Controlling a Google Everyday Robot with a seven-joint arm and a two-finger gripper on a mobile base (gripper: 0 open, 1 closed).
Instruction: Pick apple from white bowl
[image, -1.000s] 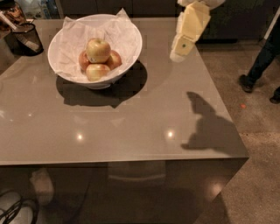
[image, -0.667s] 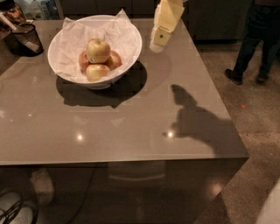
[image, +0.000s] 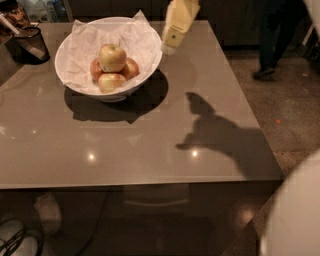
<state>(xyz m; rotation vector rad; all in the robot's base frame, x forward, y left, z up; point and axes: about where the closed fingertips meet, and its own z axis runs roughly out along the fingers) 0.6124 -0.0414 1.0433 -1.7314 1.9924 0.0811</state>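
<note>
- Camera view: gripper (image: 171, 42) has moved left since 1.0 s ago. It was over bare desk (image: 150, 150) and is now just beside the right rim of the white bowl (image: 67, 75), not over the fruit. Bowl and fruit unchanged.
- Gripper spread or pressed together: spread.
- Arm enters from the top edge, tilted, tip lowest and pointing down-left. Its shadow (image: 220, 135) on the desk has shifted left too.
- One white bowl, lined with crinkled paper (image: 90, 40), on the rear left of the desk.
- Four apples in it:
  - the apple (image: 112, 57), pale yellow, on top of the pile
  - one redder apple (image: 94, 69) on the left, a second on the right
  - one smaller yellow-orange apple (image: 111, 82) in front
- One dark mesh cup (image: 30, 44) at the far-left corner, apart from the bowl.
</note>
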